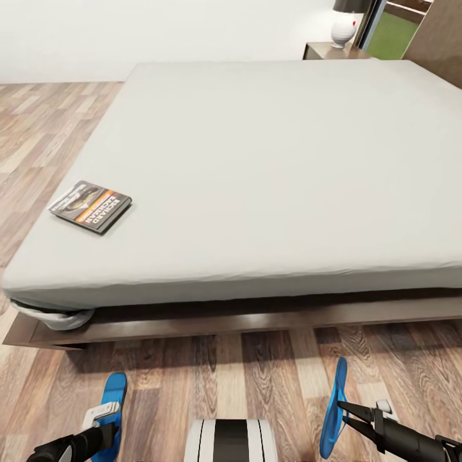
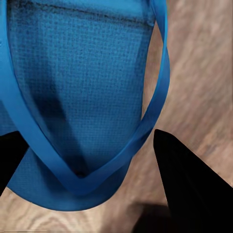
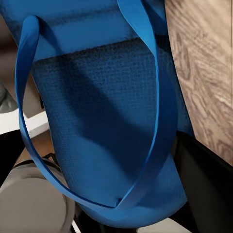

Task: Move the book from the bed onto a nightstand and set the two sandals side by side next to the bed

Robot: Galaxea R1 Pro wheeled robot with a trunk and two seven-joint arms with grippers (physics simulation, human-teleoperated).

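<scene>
The dark paperback book point(image 1: 90, 205) lies flat near the front left corner of the bed's grey mattress point(image 1: 276, 173). A nightstand point(image 1: 321, 51) stands at the bed's far right corner. One blue sandal point(image 1: 115, 389) point(image 2: 82, 97) is held tilted in front of the bed. My left gripper point(image 1: 101, 417) point(image 2: 86, 136) is shut on the sandal, its fingers point(image 2: 189, 184) against the strap on both sides. The other sandal point(image 1: 334, 404) point(image 3: 111, 126) stands on edge off the floor. My right gripper point(image 1: 344, 414) is shut on it, one finger point(image 3: 208, 184) against the sole.
The dark wood bed frame point(image 1: 256, 321) juts out low just ahead of both arms. A white lamp point(image 1: 344, 27) sits on the nightstand, with a window behind it. Wood-plank floor point(image 1: 45, 135) runs along the bed's left side. My own base point(image 1: 231, 439) shows between the arms.
</scene>
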